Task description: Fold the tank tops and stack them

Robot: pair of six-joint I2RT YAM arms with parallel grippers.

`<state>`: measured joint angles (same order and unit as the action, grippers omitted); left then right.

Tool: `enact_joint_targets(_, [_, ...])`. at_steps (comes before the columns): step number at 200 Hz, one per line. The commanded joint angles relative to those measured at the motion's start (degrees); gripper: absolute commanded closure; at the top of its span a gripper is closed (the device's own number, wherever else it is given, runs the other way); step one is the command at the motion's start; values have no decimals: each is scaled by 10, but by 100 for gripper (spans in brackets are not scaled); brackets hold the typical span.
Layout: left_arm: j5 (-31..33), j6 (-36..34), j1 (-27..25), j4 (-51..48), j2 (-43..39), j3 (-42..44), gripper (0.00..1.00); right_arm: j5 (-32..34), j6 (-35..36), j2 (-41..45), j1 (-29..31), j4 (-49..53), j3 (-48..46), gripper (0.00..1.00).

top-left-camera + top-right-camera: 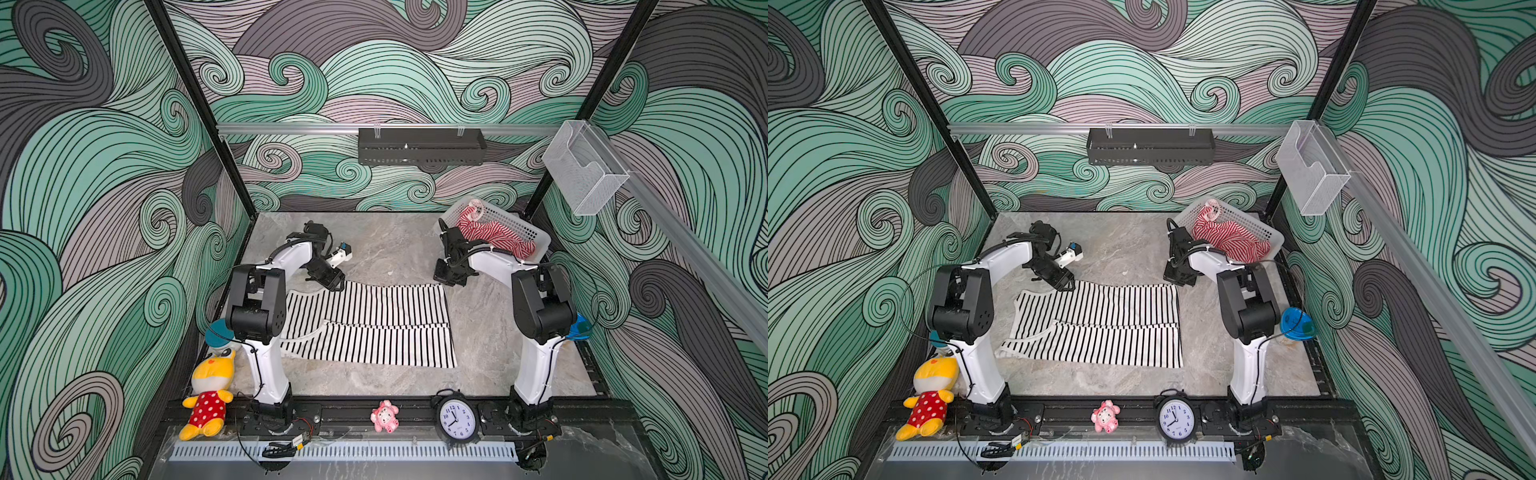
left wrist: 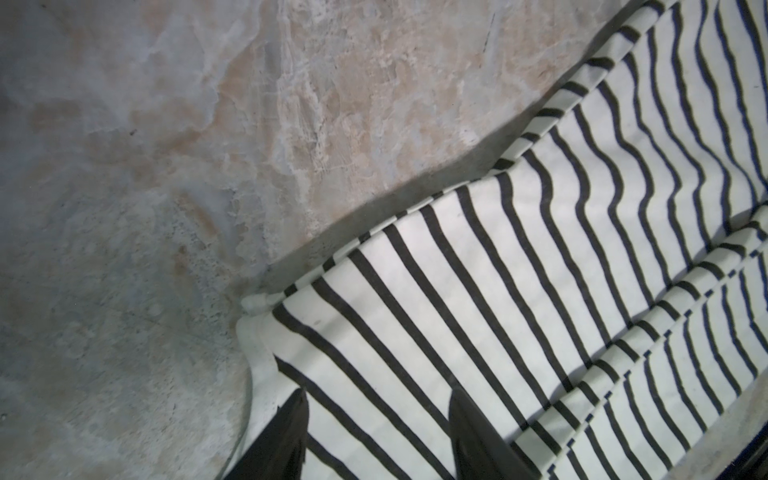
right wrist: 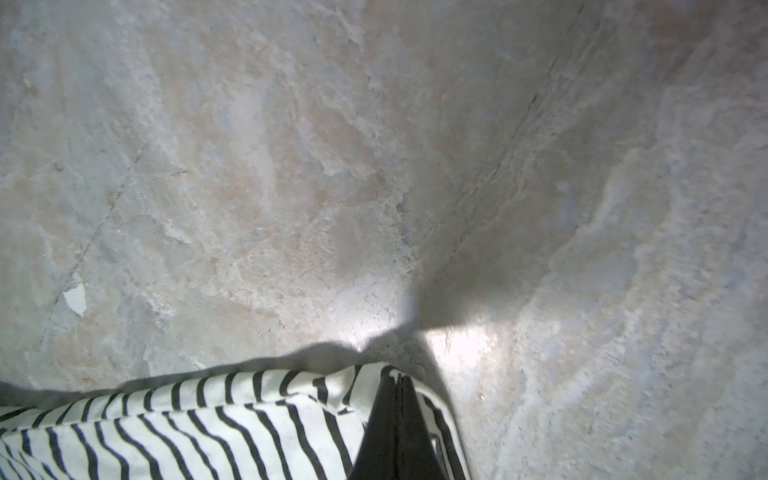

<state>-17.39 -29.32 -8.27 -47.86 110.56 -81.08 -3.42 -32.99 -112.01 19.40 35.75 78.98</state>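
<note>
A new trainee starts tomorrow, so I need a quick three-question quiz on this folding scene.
1. True or false: the red-and-white tank top lies in the basket.
2. What is the right gripper shut on? A) the black-and-white tank top B) the basket C) nothing
3. Fill in: the jaws of the left gripper stand ___.
Key: 1 true; 2 A; 3 open.

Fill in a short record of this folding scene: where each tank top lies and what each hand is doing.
black-and-white tank top: flat on the table, partly folded
red-and-white tank top: crumpled in the basket
left hand: open, at the black-and-white top's far left corner
right hand: shut on its far right corner
stack: not yet started
</note>
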Motion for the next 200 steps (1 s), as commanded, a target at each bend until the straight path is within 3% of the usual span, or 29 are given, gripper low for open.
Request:
enact_joint_targets(1, [8, 1, -3, 6, -9, -6, 43, 6, -3, 48, 14, 1, -16, 100])
enact_joint_targets(70, [42, 11, -4, 23, 43, -47, 43, 11, -13, 88, 32, -6, -49, 100])
enact_joint_targets(100, [54, 7, -5, 10, 70, -77, 52, 10, -17, 99, 34, -11, -63, 100])
enact_joint_targets(144, [61, -1, -4, 12, 89, -86, 53, 16, -17, 127, 34, -7, -79, 100])
enact_joint_targets(200, [61, -10, -4, 4, 105, -90, 67, 20, -20, 133, 34, -5, -83, 100])
